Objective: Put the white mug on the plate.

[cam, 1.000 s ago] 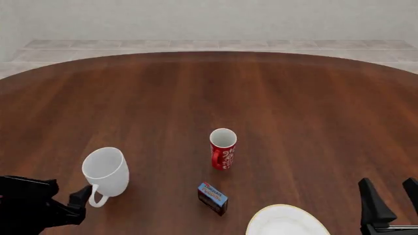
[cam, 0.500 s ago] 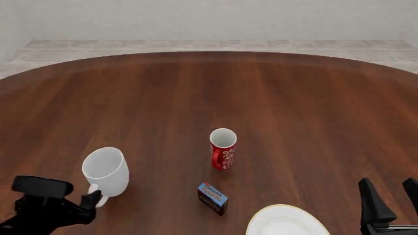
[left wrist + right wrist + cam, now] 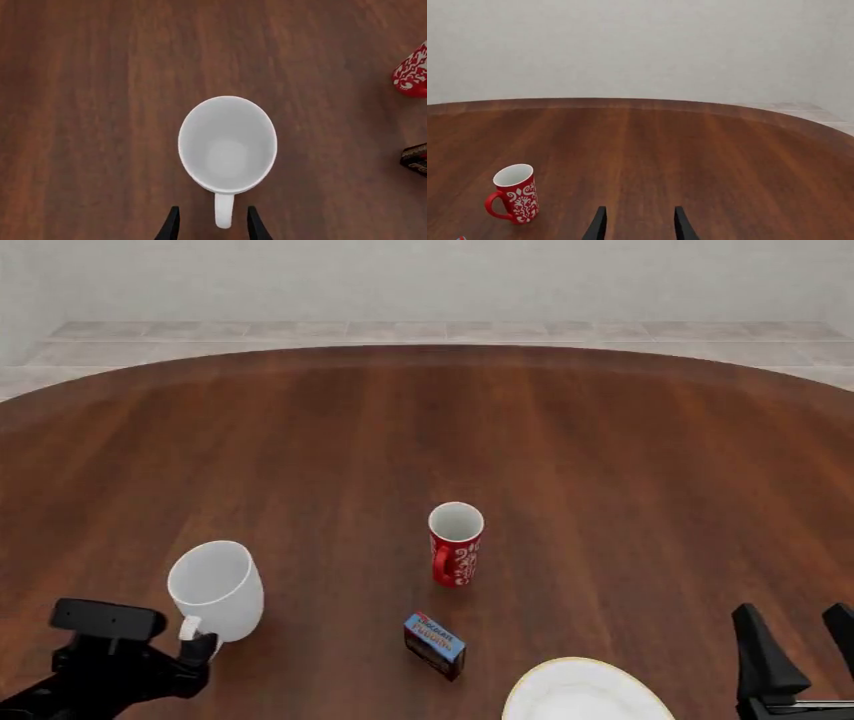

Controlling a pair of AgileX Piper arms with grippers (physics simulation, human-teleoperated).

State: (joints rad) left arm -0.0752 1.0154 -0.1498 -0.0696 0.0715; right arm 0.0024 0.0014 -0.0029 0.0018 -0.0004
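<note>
The white mug point(image 3: 216, 588) stands upright at the front left of the table, its loop handle toward me. In the left wrist view the mug point(image 3: 227, 144) is seen from above, and its handle point(image 3: 224, 210) lies between my left fingertips without touching them. My left gripper point(image 3: 187, 648) point(image 3: 212, 227) is open, just in front of the mug. The plate point(image 3: 585, 695) lies at the front edge, right of centre, partly cut off. My right gripper point(image 3: 801, 648) point(image 3: 639, 227) is open and empty at the front right, right of the plate.
A red mug with white patterns point(image 3: 455, 545) point(image 3: 516, 200) point(image 3: 412, 72) stands upright mid-table. A small dark box point(image 3: 435, 644) point(image 3: 415, 159) lies between it and the plate. The round wooden table's far edge point(image 3: 427, 348) meets a tiled floor and a wall.
My left gripper has moved forward and right toward the white mug, so its fingers now straddle the handle. The mug, the plate and the right arm have not moved.
</note>
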